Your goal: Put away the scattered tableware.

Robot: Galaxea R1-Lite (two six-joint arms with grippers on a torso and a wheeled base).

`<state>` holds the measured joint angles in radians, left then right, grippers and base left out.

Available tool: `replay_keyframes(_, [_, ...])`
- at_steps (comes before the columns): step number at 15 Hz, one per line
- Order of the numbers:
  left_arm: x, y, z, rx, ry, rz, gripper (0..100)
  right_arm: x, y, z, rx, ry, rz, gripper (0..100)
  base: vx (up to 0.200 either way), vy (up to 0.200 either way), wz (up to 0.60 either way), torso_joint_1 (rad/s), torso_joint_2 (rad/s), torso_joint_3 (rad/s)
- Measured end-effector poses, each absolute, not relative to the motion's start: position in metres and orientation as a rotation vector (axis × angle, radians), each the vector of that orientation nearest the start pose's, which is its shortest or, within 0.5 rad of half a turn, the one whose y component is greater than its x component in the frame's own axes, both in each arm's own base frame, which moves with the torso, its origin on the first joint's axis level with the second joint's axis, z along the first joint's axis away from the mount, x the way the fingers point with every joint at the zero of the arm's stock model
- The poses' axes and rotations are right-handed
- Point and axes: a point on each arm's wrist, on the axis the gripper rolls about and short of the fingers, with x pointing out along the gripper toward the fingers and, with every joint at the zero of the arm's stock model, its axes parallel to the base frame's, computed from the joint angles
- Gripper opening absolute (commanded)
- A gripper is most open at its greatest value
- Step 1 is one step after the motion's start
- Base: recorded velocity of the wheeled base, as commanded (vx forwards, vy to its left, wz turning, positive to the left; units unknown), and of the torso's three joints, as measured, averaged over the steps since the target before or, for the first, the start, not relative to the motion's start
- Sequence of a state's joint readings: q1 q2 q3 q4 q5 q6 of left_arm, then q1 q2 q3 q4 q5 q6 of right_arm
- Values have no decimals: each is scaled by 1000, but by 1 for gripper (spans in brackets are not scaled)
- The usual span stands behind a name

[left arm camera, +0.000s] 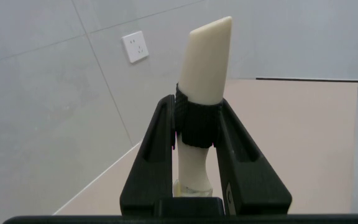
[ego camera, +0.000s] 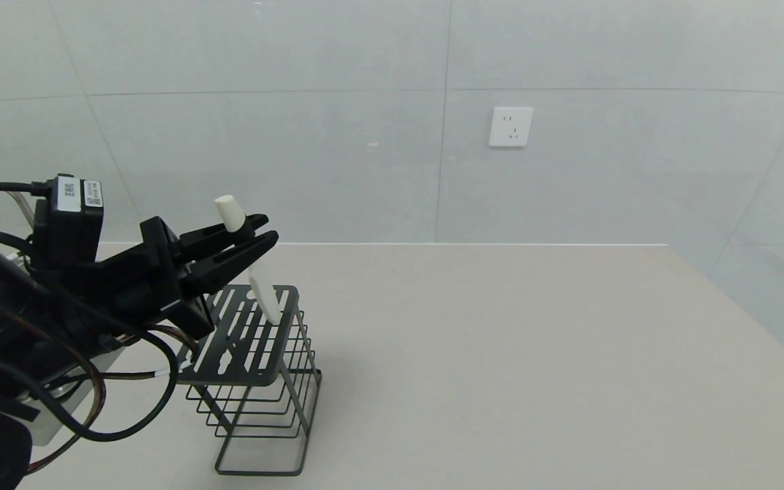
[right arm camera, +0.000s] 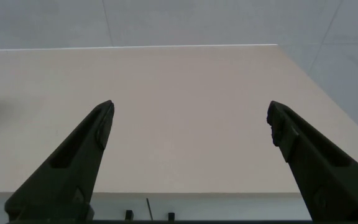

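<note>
Left claw (ego camera: pixel 264 235) clamps white utensil (ego camera: pixel 265 296) mid-shaft, over slotted rack (ego camera: pixel 242 344).

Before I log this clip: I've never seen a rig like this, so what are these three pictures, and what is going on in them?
This is a two-armed robot at a beige table. The wide picture comes from a camera on its head. The other two come from cameras on its wrists, each looking along that arm's gripper. The left gripper is shut on a white utensil, held over a black wire rack with its lower end at the rack's slotted top. The right gripper is open above the table and holds nothing. A wall socket is on the wall behind.
</note>
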<state>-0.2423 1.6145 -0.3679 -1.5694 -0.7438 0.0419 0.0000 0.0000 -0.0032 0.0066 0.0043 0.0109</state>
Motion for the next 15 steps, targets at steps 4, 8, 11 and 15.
replay_keyframes(4, [223, -71, 184, 119, -326, -972, 0, -23, 0, 76, 11, 3, 4, 100, 0, 0, 0, 0, 0, 0])
replay_keyframes(8, [226, -72, 179, 115, -308, -974, 0, -23, 0, 76, 11, 4, 4, 100, 0, 0, 0, 0, 0, 0])
replay_keyframes(11, [228, -72, 178, 113, -301, -975, 0, -23, 0, 76, 11, 4, 4, 100, 0, 0, 0, 0, 0, 0])
replay_keyframes(15, [231, -73, 174, 110, -284, -974, 0, -23, 0, 76, 11, 4, 4, 100, 0, 0, 0, 0, 0, 0])
